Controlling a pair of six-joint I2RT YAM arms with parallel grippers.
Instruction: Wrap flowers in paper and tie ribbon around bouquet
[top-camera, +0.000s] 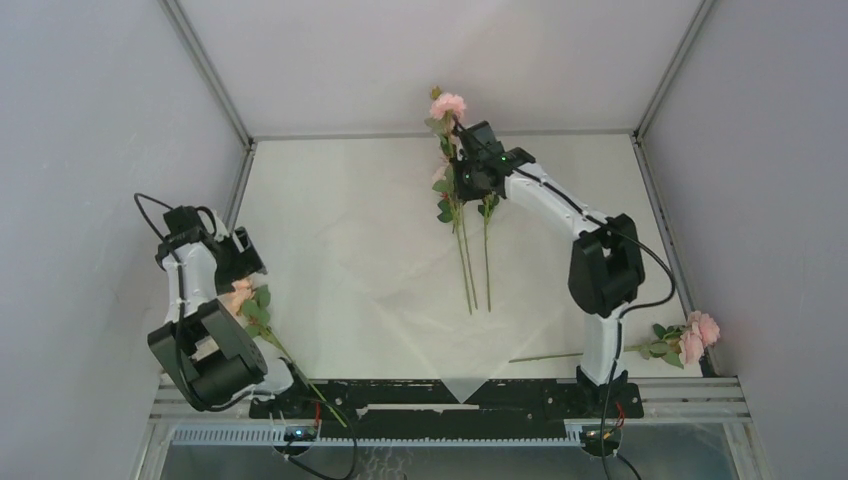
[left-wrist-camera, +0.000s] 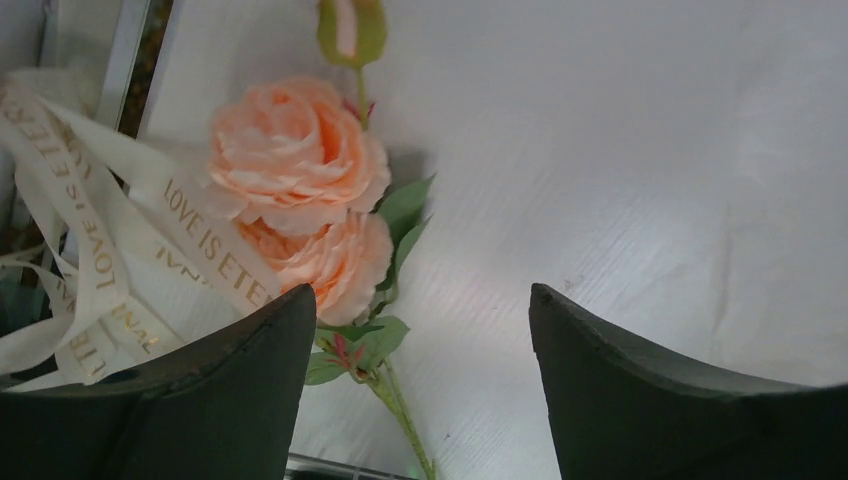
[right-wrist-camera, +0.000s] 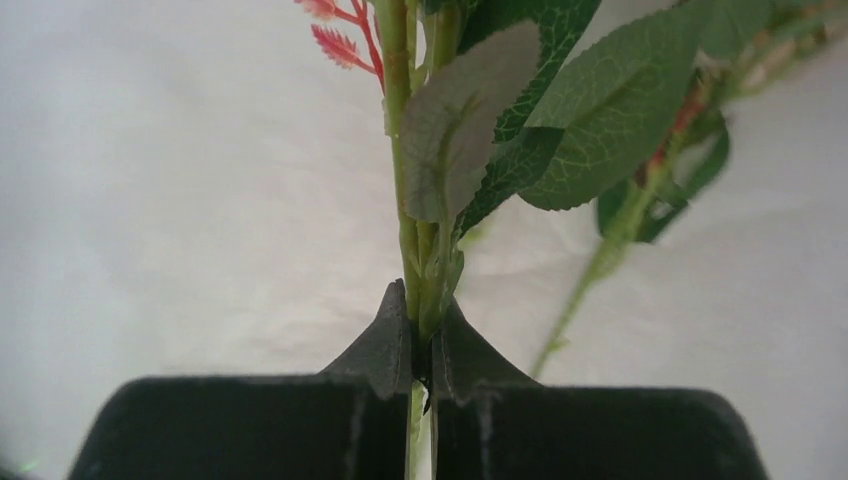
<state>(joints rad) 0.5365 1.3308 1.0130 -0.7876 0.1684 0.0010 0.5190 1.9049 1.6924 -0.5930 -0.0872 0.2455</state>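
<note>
Seen from above only: the paper (top-camera: 400, 300), spread over the middle of the desk (top-camera: 335, 350) with one corner at the near edge. Also the flowers (top-camera: 465, 250) as five sprigs, three over the paper toward the far edge, one at the near left corner, one at the near right corner.

Seen only in the left wrist view: the ribbon (left-wrist-camera: 90, 230) — cream, lettered in gold, heaped by the desk's left edge against two pink blooms. Seen only in the right wrist view: the grip itself, right tool (right-wrist-camera: 422, 355) clamped tight on two thin green stems. Leaves above it, another stem just beside, blurred.

Right arm (top-camera: 600, 270) stretched from the near edge toward the far edge, ending at the three far sprigs, one bloom showing against the far wall. Left arm (top-camera: 195, 300) folded back on itself at the near left corner. Left tool (left-wrist-camera: 420, 300) pointing down over the sprig there — jaws spread wide, holding nothing.

Pale grey walls (top-camera: 90, 150) on the left, right and far sides. White desk surface, a metal rail (top-camera: 700, 400) along the near edge.
</note>
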